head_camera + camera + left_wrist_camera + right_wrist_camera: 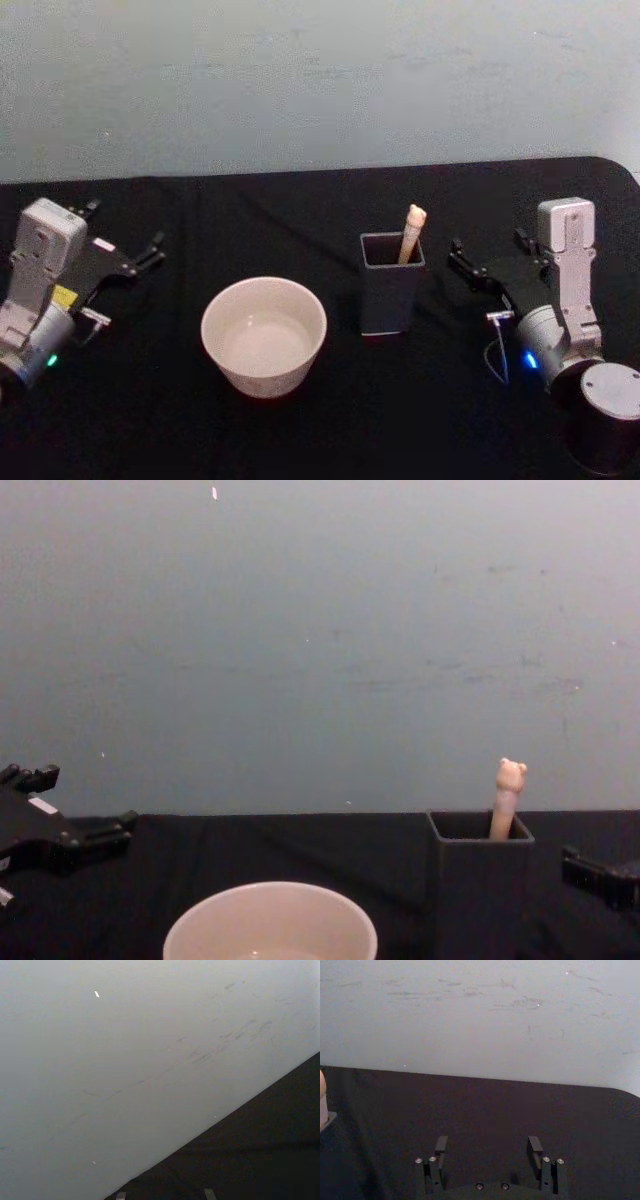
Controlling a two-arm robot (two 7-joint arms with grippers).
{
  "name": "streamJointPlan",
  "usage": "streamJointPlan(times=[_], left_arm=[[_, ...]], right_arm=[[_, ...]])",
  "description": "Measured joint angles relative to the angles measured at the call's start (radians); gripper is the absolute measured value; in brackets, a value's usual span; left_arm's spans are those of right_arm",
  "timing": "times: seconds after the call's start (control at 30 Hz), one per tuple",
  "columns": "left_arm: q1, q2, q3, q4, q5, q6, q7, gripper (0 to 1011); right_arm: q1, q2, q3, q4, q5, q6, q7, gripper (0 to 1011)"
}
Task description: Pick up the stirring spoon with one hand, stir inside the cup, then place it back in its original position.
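While spoon (412, 232) sits in holder (391, 284), both claws (487, 262) (133, 255) gape empty beside cup (264, 335).

— What was there besides the working pieces?

— A table (300, 450) under a black cloth (260, 215), running wide across the head view, its far right corner rounded off.

— And behind it?

— A pale grey-blue wall (320, 630), plain, rising straight from the table's far edge. Faint dark scuffs and smudges marked it, with a few tiny white flecks scattered about.

— Anything else down front?

— A dark cylinder with a grey round top (610, 415) sat at the near right corner of the table.

— The cloth itself?

— Smooth, matte, with a soft fold or two near the back edge.
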Motion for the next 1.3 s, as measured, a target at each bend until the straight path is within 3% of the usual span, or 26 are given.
streamJointPlan(times=[1.3], left_arm=[[0.0,0.0,0.0,0.0,0.0,0.0,0.0,1001]], right_arm=[[0.0,0.003,-0.004,-0.006,0.001,-0.001,-0.001,1002]])
